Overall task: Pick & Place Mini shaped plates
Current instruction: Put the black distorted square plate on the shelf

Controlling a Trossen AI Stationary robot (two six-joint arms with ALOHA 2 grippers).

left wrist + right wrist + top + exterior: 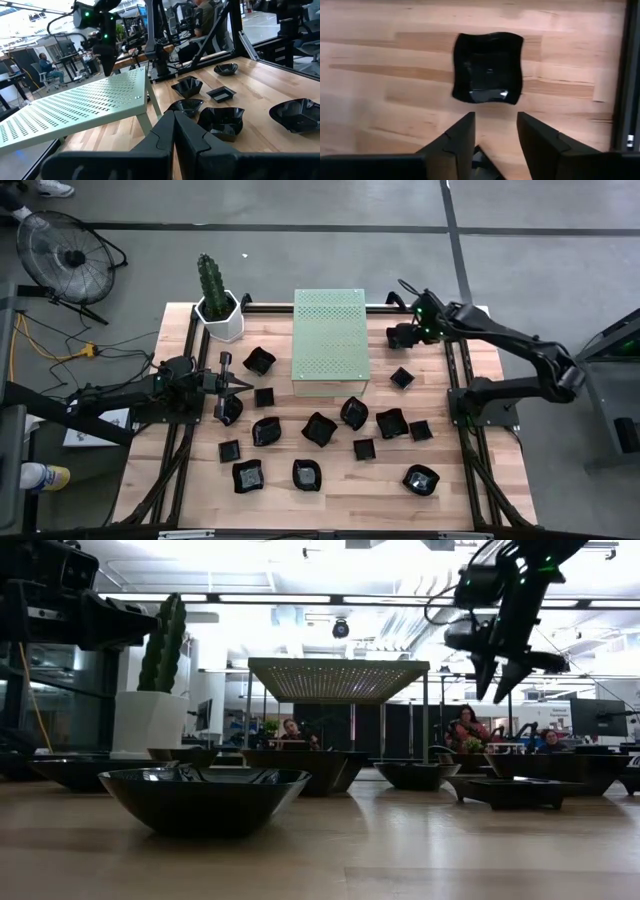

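Left end effector (232,385) shut and empty, raised beside the left-hand plates; mini shaped plates (320,428) scattered across the front half of the desk (330,495); green perforated block (331,340) behind them; right end effector (403,337) open, empty, above a lone square plate (488,68); likely just released, with another pick next.

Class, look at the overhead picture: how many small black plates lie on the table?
15 plates: two right of the green block, one left of it, twelve spread below it in the overhead picture. Others may hide under the left arm.
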